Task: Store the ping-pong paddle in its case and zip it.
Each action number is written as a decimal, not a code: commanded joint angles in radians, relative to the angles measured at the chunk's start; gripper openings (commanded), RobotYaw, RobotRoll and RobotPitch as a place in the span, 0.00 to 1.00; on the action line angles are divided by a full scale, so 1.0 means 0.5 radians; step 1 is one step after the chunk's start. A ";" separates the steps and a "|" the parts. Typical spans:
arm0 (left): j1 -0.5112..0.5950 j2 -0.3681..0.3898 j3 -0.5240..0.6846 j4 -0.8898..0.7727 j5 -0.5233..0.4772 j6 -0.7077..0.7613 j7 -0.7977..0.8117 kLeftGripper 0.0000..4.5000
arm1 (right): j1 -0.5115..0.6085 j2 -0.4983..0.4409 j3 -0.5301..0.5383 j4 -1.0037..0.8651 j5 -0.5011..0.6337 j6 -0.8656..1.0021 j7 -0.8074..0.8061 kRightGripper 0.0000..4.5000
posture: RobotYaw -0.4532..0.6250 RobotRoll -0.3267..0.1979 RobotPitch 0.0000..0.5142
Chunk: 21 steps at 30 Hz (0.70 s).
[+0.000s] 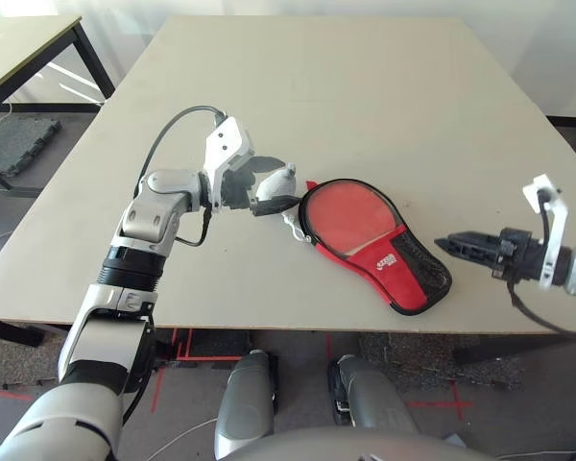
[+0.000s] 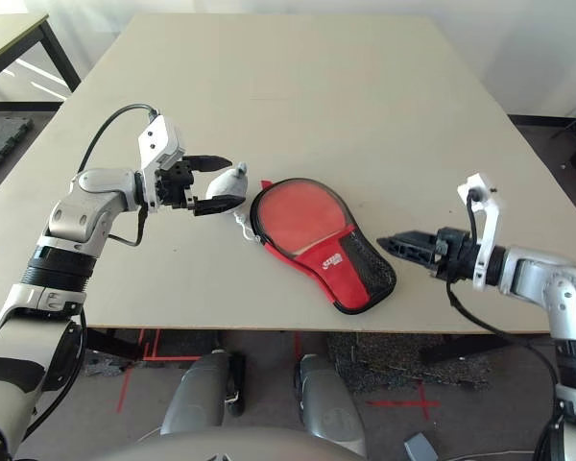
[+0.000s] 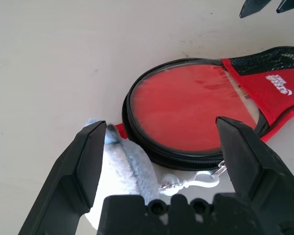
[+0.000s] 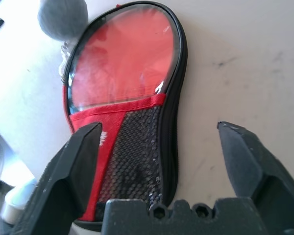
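Observation:
The case (image 1: 389, 261) lies flat near the table's front edge, round end to the left, red panel and black mesh (image 4: 137, 152) to the right. The ping-pong paddle's red face (image 3: 186, 105) shows through the clear window; its handle is hidden under the panel. My left gripper (image 1: 280, 184) is open just left of the round end, with a small grey-white wad (image 3: 125, 164) against one finger. My right gripper (image 2: 386, 242) is open and hovers just right of the mesh end, fingertips pointing at it.
A white clip (image 3: 198, 180) on a metal ring lies by the case's zipper rim, next to the wad. The pale table (image 1: 365, 96) stretches far behind the case. Its front edge (image 1: 298, 325) runs close below the case. A second table (image 1: 29, 48) stands at the far left.

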 commanded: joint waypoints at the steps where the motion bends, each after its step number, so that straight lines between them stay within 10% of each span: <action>1: 0.018 0.037 0.025 -0.024 -0.005 0.011 0.001 1.00 | -0.145 0.057 0.137 0.067 -0.114 -0.152 0.034 1.00 | 0.49 0.62 0.20; 21: 0.173 0.106 0.111 -0.119 -0.026 0.112 0.137 1.00 | -0.556 0.397 0.698 0.559 -0.758 -0.837 0.258 1.00 | 0.54 0.62 0.23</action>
